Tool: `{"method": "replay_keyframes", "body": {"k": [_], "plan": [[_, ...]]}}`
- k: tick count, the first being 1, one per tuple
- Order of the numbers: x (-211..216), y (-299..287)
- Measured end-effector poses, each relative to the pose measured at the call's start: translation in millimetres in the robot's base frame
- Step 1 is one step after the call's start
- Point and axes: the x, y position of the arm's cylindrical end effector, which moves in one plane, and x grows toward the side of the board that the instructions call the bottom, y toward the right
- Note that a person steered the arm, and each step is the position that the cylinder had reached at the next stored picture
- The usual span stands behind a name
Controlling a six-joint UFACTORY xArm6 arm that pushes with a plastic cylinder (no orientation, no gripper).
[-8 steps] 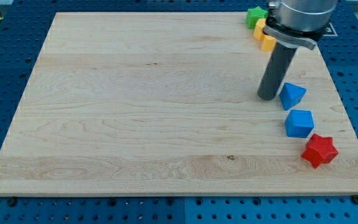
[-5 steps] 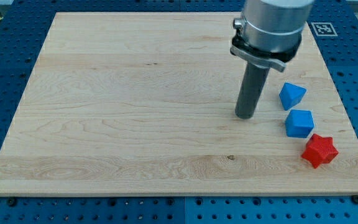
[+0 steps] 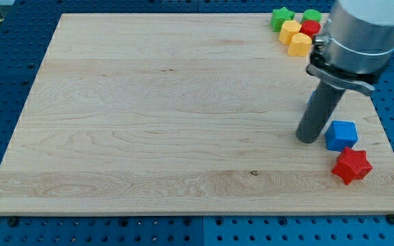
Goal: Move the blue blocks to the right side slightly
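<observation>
A blue cube (image 3: pixel 340 135) lies near the board's right edge, just above a red star-shaped block (image 3: pixel 351 165). My tip (image 3: pixel 309 139) rests on the board right against the cube's left side. The dark rod rises from it toward the view's upper right, and the arm's grey body covers the board's top right corner. The second blue block, a wedge-like shape seen earlier, is mostly hidden behind the rod; only a sliver of it shows.
A cluster sits at the view's top right: a green star (image 3: pixel 282 16), a yellow block (image 3: pixel 291 30), a yellow hexagon-like block (image 3: pixel 299 45), a red block (image 3: pixel 310 28) and a green block (image 3: pixel 312 14). The wooden board (image 3: pixel 149 116) lies on a blue pegboard table.
My tip swung left, then came back right and lower, to the blue cube's left side. The cube has shifted slightly right. The blue wedge-like block is now mostly hidden behind the rod.
</observation>
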Motion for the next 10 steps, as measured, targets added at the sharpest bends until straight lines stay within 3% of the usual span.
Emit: {"method": "replay_keyframes", "body": {"k": [4, 6, 10], "plan": [[-2.1, -37.2], [-48.1, -37.2], [-59.9, 26.6]]}}
